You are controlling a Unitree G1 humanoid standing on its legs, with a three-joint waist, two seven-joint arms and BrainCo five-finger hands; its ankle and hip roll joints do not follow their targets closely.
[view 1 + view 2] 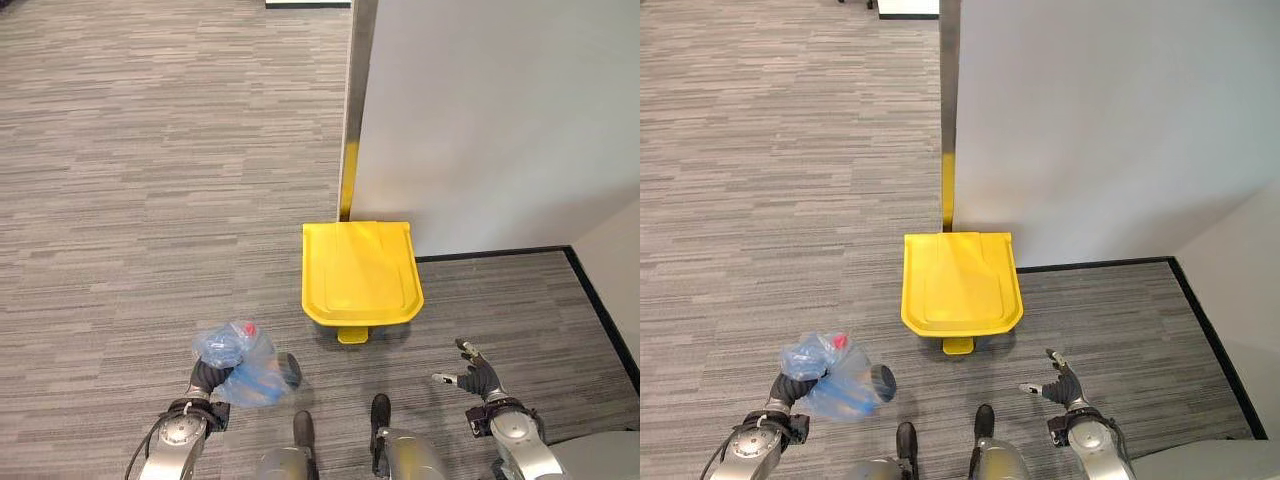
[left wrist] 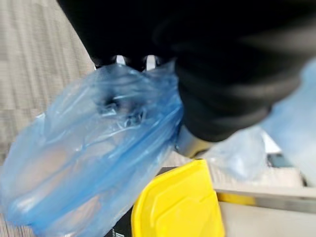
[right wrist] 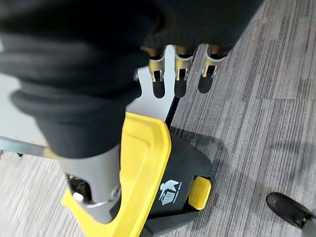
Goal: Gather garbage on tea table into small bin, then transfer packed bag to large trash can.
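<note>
My left hand [image 1: 205, 377] is closed around the gathered top of a crumpled, translucent blue plastic bag [image 1: 240, 362], which bulges to the inner side of the hand and hangs above the grey striped carpet floor [image 1: 140, 200]. Something small and red [image 1: 249, 329] shows through the plastic near its top, and a dark rounded shape sits against the bag's side nearest my feet. In my left wrist view the bag [image 2: 94, 153] billows out past the dark ribbed cover, its folds catching light, and I cannot make out what is packed inside.

My right hand [image 1: 476, 374] hangs free over the carpet with its fingers spread and relaxed, holding nothing; my right wrist view shows the silver fingers [image 3: 178, 69] straight and apart.

Ahead of me, between the two hands and a little farther off, stands the large trash can with a glossy yellow plastic lid [image 1: 360, 272]. The lid is down and flat. A small yellow foot pedal [image 1: 352, 335] juts from the base on the side facing me, and the right wrist view shows the can's dark body under the lid. The can sits just in front of a white partition wall [image 1: 500, 120], close to that wall's metal edge post [image 1: 358, 100]. The bag is well apart from the can, off to its left and nearer to me.
</note>
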